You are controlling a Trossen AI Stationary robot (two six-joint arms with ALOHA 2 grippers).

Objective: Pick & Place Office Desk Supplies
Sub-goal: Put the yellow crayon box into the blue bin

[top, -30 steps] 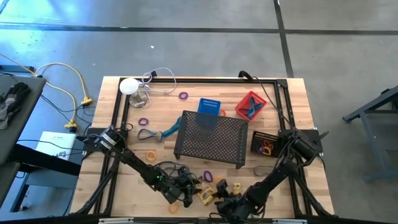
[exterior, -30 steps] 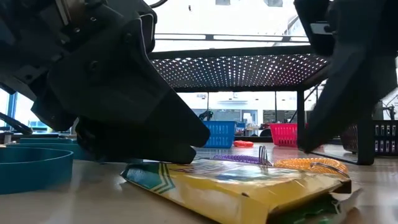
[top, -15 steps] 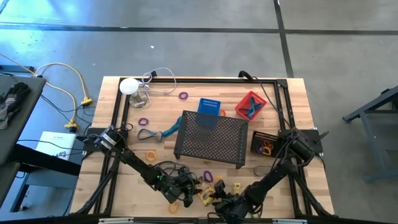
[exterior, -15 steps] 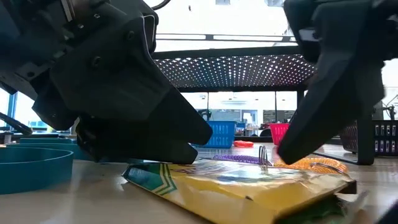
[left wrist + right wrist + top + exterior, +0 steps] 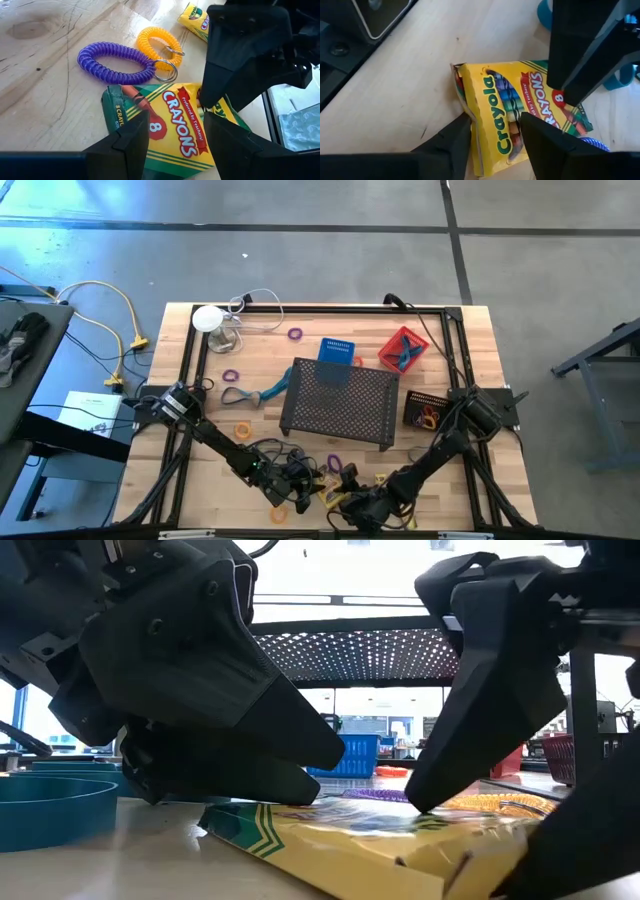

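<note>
While you work at the near edge of the table (image 5: 180, 370), look at the crayon box (image 5: 182, 127) lying flat there, between your two grippers. It is a small yellow card box, so it is likely light and a bit soft. One end flap looks bent open, so a hard squeeze could crush it or let crayons slip out.

Your left gripper (image 5: 175, 137) has its fingers spread less wide than the box, both at one end, low over it. It has not closed on the box.

Your right gripper (image 5: 495, 132) is at the other end, the one with the loose flap. Its fingers are partly open, one on each side of that end. You cannot tell if they press it yet.

A purple coil ring (image 5: 117, 62) and an orange coil ring (image 5: 152, 42) lie just beside the box.

Take hold across the narrow sides, near the middle, not by the flap. Squeeze gently. The shiny card may be a little slippery.
</note>
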